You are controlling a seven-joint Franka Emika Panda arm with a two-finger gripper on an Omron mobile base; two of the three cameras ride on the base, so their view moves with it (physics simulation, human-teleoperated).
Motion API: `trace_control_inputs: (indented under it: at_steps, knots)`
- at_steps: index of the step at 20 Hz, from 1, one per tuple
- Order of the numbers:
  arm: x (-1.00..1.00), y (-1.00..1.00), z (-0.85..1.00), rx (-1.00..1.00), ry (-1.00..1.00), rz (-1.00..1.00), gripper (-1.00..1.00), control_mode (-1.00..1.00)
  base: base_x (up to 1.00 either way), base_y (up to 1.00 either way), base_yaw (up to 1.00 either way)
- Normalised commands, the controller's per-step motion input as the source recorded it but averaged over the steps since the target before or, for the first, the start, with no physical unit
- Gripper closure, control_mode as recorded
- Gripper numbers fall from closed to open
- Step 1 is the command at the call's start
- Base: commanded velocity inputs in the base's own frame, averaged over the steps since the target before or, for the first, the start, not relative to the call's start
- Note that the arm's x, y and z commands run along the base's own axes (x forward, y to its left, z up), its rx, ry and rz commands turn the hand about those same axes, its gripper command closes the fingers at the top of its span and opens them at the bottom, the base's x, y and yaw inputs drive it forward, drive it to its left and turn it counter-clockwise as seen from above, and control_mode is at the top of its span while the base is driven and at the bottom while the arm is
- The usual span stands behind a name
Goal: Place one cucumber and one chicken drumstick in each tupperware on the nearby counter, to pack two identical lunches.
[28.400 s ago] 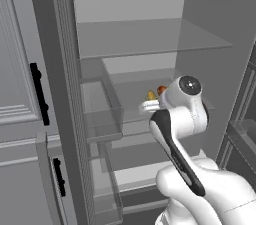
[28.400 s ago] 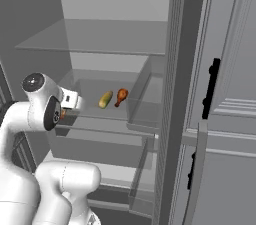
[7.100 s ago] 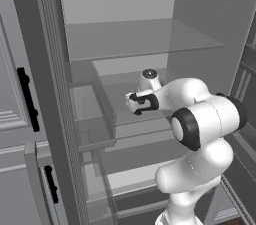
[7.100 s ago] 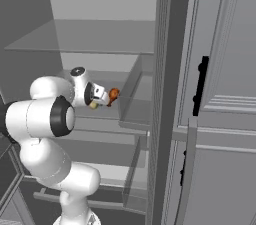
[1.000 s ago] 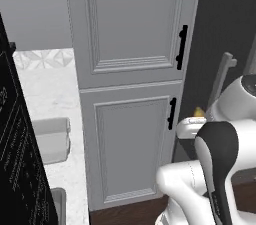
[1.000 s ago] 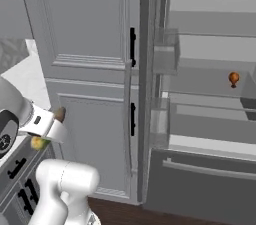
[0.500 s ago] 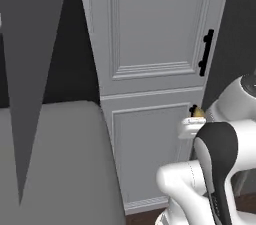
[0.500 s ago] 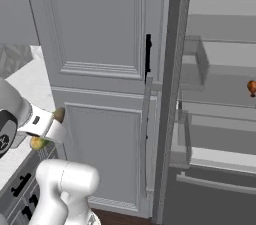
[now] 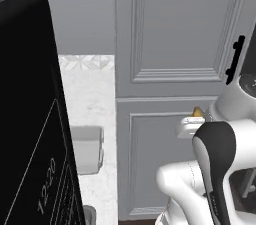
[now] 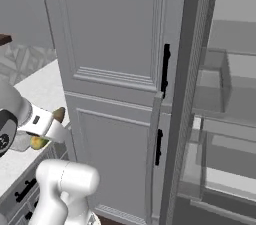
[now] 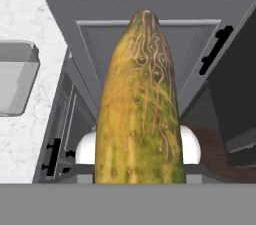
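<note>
- Cucumber (image 11: pixel 137 104) stands lengthwise up the middle of the hand view, yellow-green and warty, with the gripper (image 10: pixel 44 128) pinching it; in the right base view it sits at the lower left of the frame, a bit of the cucumber peeping out under it.
- Progress, as I judge it: early. 1 cucumber is picked up and on its way; it is not yet in a container.
- 1 grey container (image 9: pixel 86 147) sits on the bench (image 9: pixel 95 99) at the left centre of the left base view, and as far as I can see it holds nothing. The same container (image 11: pixel 17 76) shows at the left edge of the hand view, well apart from the cucumber.
- Left to do, by my reckoning: drop this cucumber in, then bring a second cucumber and 1 drumstick. I can make out only part of the second container, at the bottom of the left base view.
- Bench surface is white marble-look with faint grey veins, over grey drawers with dark handles (image 11: pixel 51 156).
- Room: a tall grey panelled cabinet (image 9: pixel 175 44) with black handles fills the centre of both base views.
- A big black appliance (image 9: pixel 30 119) blocks the left of the left base view.
- Open fridge shelves (image 10: pixel 225 99) show at the right of the right base view.
</note>
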Motion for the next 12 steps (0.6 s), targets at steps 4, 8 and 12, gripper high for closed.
trace_control_inputs:
  at_steps: [4,8,12]
  knots:
    - [0.00,0.00,0.00,0.00,0.00,0.00,1.00,1.00,0.33,0.13,0.44]
    - [0.00,0.00,0.00,0.00,0.00,0.00,1.00,1.00,0.22,0.12,0.42]
    - [0.00,0.00,0.00,0.00,0.00,0.00,1.00,1.00,0.14,0.09,0.32]
